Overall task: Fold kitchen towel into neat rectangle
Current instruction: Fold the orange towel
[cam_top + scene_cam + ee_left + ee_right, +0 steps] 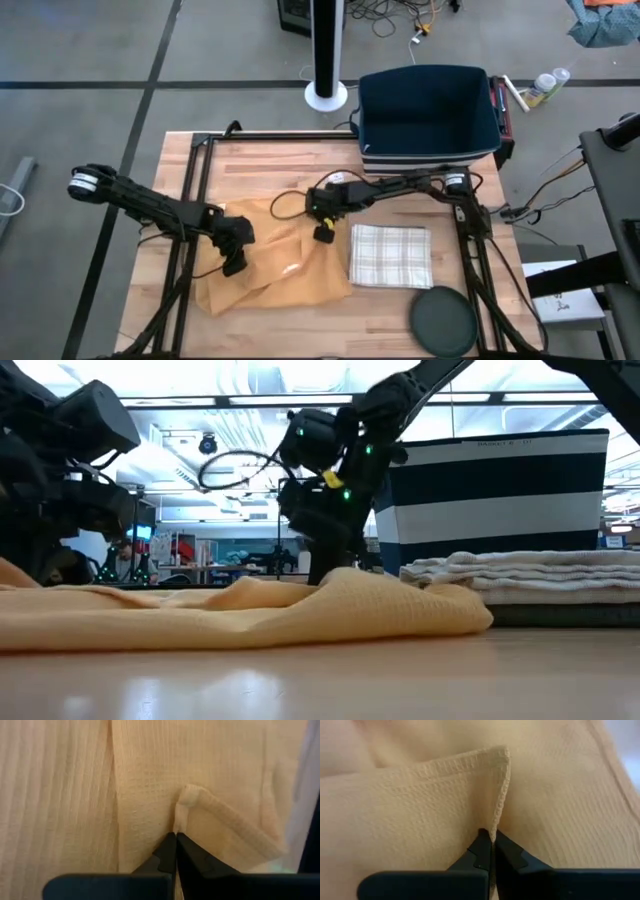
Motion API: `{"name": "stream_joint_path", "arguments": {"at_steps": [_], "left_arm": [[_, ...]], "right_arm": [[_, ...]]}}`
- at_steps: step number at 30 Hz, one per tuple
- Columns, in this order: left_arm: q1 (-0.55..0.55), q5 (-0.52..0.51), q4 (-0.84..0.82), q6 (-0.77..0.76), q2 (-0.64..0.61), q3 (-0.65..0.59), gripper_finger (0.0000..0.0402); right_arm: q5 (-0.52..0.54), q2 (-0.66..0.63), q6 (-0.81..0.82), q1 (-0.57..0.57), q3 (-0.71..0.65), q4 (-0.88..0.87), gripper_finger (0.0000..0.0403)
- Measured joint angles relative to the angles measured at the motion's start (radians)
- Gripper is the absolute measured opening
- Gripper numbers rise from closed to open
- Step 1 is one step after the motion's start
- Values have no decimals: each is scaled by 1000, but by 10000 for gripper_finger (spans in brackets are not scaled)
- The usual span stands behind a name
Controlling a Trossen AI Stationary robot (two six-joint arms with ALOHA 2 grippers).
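**Claws pinching the yellow towel on the counter**

Both claws are gripping the yellow kitchen towel point(270, 262), which is lying rumpled on the wooden counter point(270, 165), spreading from its middle toward the front left. In the left wrist view, the left claw point(175, 836) is closing tight on a hemmed edge of the cloth, its two dark fingers point(162, 857) pressing together with the fabric caught at their tips. The left claw point(234, 262) is sitting over the towel's left part in the high view. The right claw point(491, 836) is likewise clamping fully on a folded corner hem, and the right claw point(324, 233) is reaching down at the towel's upper right edge.

Just beside the yellow towel, to its right, a folded checked towel point(391, 255) is lying flat. A dark round disc point(442, 320) is resting near the front right corner, and a navy striped bin point(428, 112) is standing at the back.
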Motion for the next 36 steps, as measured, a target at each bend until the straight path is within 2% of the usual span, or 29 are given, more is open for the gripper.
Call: {"name": "stream_joint_path", "arguments": {"at_steps": [4,7,11,16,20,23,26,29,36], "left_arm": [[-1,-3,-53,39,-74,31,0],[-2,5,-112,84,-138,99,0],[-2,7,-280,203,-229,263,0],[-13,7,-495,377,-326,475,0],[-42,8,-572,377,-400,593,0],[-91,84,-547,328,-460,646,0],[-157,99,-510,255,-528,672,0],[-219,61,-504,191,-592,656,0],[-290,24,-381,139,-666,503,0]], "right_arm": [[2,-47,8,50,27,-98,0],[25,-114,30,90,35,-130,0],[77,-237,59,156,43,-136,0],[236,-398,69,228,42,-101,0],[309,-491,98,297,37,-102,0],[319,-548,119,363,30,-100,0],[337,-594,159,443,11,-72,0],[415,-613,167,527,-15,-2,0],[615,-605,153,660,-23,132,0]]}}
